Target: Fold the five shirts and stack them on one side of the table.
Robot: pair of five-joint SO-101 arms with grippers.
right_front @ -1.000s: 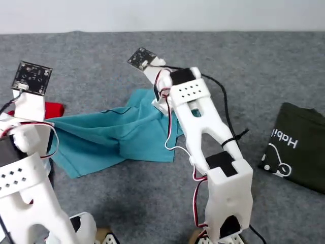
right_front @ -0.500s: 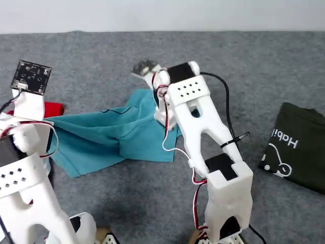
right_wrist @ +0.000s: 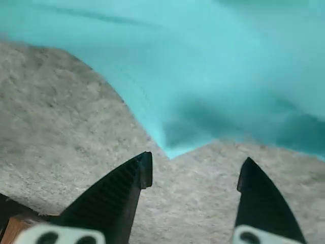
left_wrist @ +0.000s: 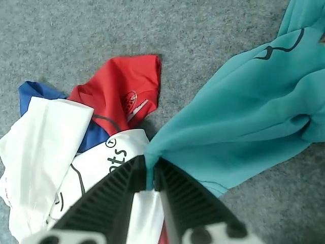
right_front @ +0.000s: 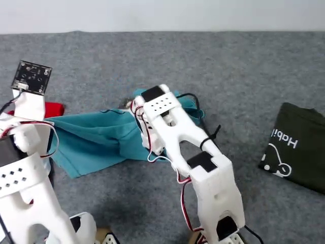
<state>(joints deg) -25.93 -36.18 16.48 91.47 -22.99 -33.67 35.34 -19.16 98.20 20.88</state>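
A teal shirt lies stretched and crumpled across the middle of the grey table. My left gripper is shut on one corner of the teal shirt, at the left side of the table. The right arm leans low over the shirt's middle. Its gripper is open just above the table, both fingertips off the cloth, with the teal shirt's edge right in front of them. A folded dark green shirt rests at the right edge.
Beside my left gripper lies a heap of a red shirt, a white printed shirt and a blue one. The red shirt peeks out behind the left arm. Bare grey table stretches along the far side.
The right arm has swung from the teal shirt's far edge down and to the left, and now leans low over the shirt. The left arm has kept still, holding its corner.
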